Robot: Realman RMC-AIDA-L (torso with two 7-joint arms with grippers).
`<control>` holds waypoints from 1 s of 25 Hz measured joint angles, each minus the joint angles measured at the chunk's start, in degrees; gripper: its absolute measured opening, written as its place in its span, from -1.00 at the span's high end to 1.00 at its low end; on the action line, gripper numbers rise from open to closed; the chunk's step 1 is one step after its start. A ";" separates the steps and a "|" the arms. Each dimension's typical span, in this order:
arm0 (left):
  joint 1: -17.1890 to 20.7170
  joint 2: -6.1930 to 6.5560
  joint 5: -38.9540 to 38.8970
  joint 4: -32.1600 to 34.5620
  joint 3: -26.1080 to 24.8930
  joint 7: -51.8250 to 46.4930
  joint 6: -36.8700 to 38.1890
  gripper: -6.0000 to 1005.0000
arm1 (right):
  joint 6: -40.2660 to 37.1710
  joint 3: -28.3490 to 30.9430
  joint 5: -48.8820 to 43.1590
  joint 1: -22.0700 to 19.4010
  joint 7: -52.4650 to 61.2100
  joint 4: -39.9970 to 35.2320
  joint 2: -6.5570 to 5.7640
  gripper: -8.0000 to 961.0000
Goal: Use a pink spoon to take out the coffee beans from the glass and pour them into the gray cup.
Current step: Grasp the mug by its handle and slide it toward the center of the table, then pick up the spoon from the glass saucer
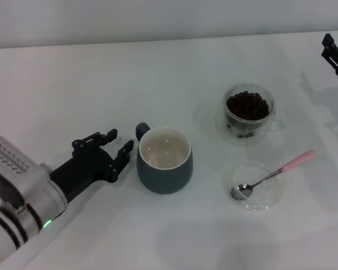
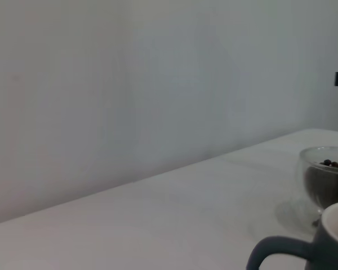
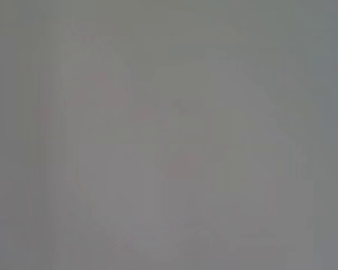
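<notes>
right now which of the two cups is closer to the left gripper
The gray cup: the left gripper sits open beside its handle. The glass of coffee beans stands farther off.

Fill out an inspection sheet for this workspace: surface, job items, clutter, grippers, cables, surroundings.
Surface: plain white table.
Job items: dark blue-gray ceramic mug, empty; clear double-walled glass cup holding dark coffee beans; pink-handled metal teaspoon lying with its bowl on a flat clear glass saucer.
Clutter: nothing seen.
Grippers: left gripper beside the mug's handle, jaws open; right gripper at the table's far right edge.
Cables: nothing seen.
Surroundings: pale wall.
</notes>
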 joint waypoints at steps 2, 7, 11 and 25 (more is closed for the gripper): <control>0.77 0.09 -0.32 0.29 -0.38 0.09 -0.57 0.16 | 0.13 -0.34 0.01 -0.43 0.66 -0.03 -0.11 -0.73; 3.48 0.29 -0.44 0.74 -4.41 0.70 -2.16 0.16 | 0.15 -2.24 -0.07 -2.68 5.42 -1.49 -0.48 -0.72; 5.34 0.37 -0.53 1.60 -7.81 1.46 -4.50 0.16 | -0.02 -7.46 -0.10 -6.22 15.07 -6.30 -0.66 -0.72; 6.54 0.35 -0.67 3.13 -11.56 1.51 -6.97 0.15 | 1.28 -21.25 -8.84 -15.55 60.08 -19.97 -3.76 -0.71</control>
